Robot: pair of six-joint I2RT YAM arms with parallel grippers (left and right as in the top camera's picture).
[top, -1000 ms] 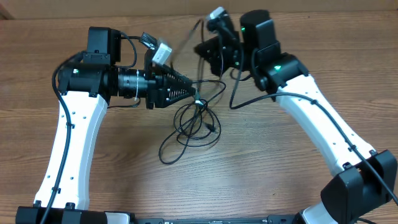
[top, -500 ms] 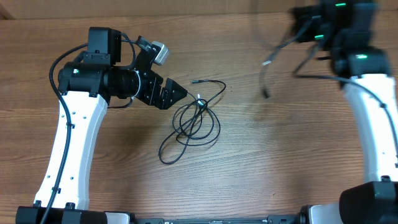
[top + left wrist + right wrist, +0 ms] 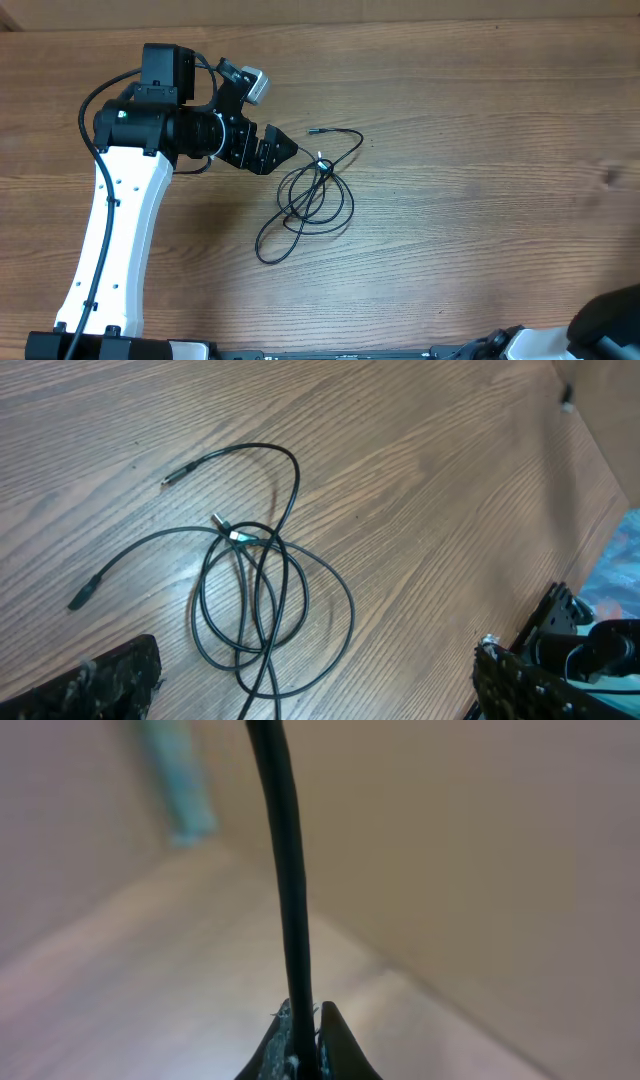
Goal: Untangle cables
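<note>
One thin black cable (image 3: 322, 166) lies in loose loops on the wooden table, its metal-tipped plug (image 3: 312, 130) pointing left. My left gripper (image 3: 283, 150) hovers just left of those loops, open and empty. In the left wrist view the coil (image 3: 240, 536) lies ahead of the gripper (image 3: 315, 690), with the wide-apart fingers (image 3: 110, 680) at the lower corners. In the right wrist view my right gripper (image 3: 305, 1032) is shut on a second black cable (image 3: 290, 870), which runs straight up from the jaws. Only blurred beige background with a teal strip shows behind it.
The table (image 3: 480, 150) is bare wood to the right of the coil. Only dark and white pieces of the right arm (image 3: 610, 320) show at the overhead view's bottom right corner. The left arm's white links (image 3: 110, 230) run down the left side.
The right arm swung away to the right and out of the overhead view, carrying one cable off the pile. My left gripper opened, let go and drew back slightly left.
</note>
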